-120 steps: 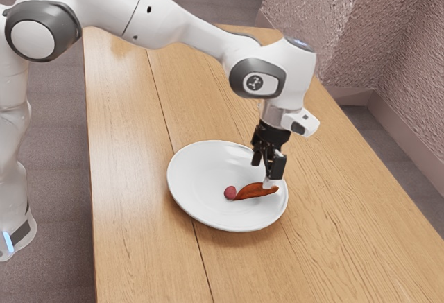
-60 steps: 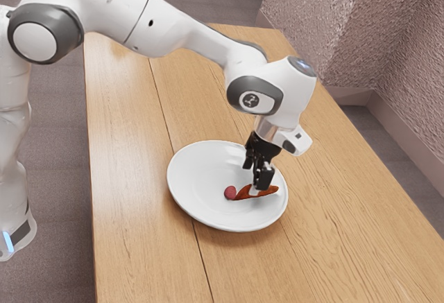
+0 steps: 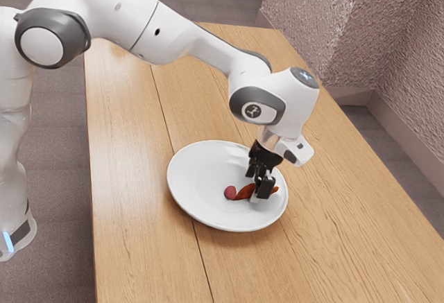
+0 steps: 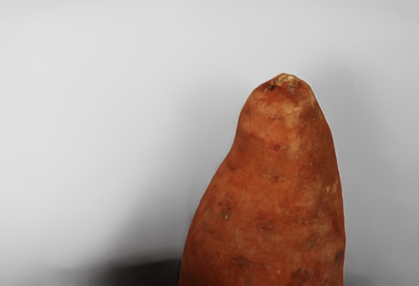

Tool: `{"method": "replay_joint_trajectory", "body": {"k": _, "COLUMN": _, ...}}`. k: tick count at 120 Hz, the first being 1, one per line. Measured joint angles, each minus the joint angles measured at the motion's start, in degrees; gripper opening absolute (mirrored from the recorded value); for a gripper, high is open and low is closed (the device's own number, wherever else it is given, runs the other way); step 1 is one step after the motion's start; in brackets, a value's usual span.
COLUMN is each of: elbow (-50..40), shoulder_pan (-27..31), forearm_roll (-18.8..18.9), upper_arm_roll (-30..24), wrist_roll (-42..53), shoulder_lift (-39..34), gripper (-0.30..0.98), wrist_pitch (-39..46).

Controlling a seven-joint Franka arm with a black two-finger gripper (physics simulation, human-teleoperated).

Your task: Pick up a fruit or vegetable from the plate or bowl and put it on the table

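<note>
Wooden table [image 3: 132, 178]; white plate [image 3: 201, 178]. Gripper [image 3: 254, 188]: well parted, empty, astride sweet potato [image 3: 244, 193]. Advised: centring across the girth before gentle closure.

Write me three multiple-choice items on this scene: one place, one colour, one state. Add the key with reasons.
1. Where is the sweet potato?
A) On the floor
B) On bare table
C) On the plate

2. What colour is the small round thing?
A) Red
B) Yellow
C) Green

3. How does the plate lie?
A) Upside down
B) Face up
C) Standing on edge

1 C: the exterior view shows it inside the plate's rim.
2 A: its surface looks dull red in the exterior view.
3 B: its hollow faces upward, with the food in it.
</note>
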Motion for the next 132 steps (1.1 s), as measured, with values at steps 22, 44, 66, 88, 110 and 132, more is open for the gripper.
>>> {"method": "replay_joint_trajectory", "body": {"k": 22, "elbow": 0.04, "shoulder_pan": 0.01, "forearm_roll": -0.43, "upper_arm_roll": 0.03, "wrist_roll": 0.24, "shoulder_lift": 0.62, "gripper": 0.93, "wrist_pitch": 0.46}}
{"method": "replay_joint_trajectory", "body": {"k": 44, "elbow": 0.85, "shoulder_pan": -0.15, "forearm_roll": 0.44, "upper_arm_roll": -1.67, "wrist_roll": 0.58, "shoulder_lift": 0.67, "gripper": 0.58, "wrist_pitch": 0.77}}
{"method": "replay_joint_trajectory", "body": {"k": 66, "elbow": 0.91, "shoulder_pan": -0.1, "forearm_roll": 2.15, "upper_arm_roll": -1.9, "wrist_roll": -0.25, "shoulder_lift": 0.53, "gripper": 0.3, "wrist_pitch": 0.87}}
{"method": "replay_joint_trajectory", "body": {"k": 88, "elbow": 1.36, "shoulder_pan": -0.06, "forearm_roll": 3.73, "upper_arm_roll": -2.41, "wrist_roll": -1.28, "shoulder_lift": 0.37, "gripper": 0.12, "wrist_pitch": 0.82}}
{"method": "replay_joint_trajectory", "body": {"k": 110, "elbow": 3.03, "shoulder_pan": -0.11, "forearm_roll": 3.65, "upper_arm_roll": -3.1, "wrist_roll": -1.27, "shoulder_lift": 0.22, "gripper": 0.16, "wrist_pitch": 0.81}}
{"method": "replay_joint_trajectory", "body": {"k": 132, "elbow": 7.28, "shoulder_pan": -0.15, "forearm_roll": 6.1, "upper_arm_roll": -4.28, "wrist_roll": -0.79, "shoulder_lift": -0.16, "gripper": 0.16, "wrist_pitch": 0.35}}
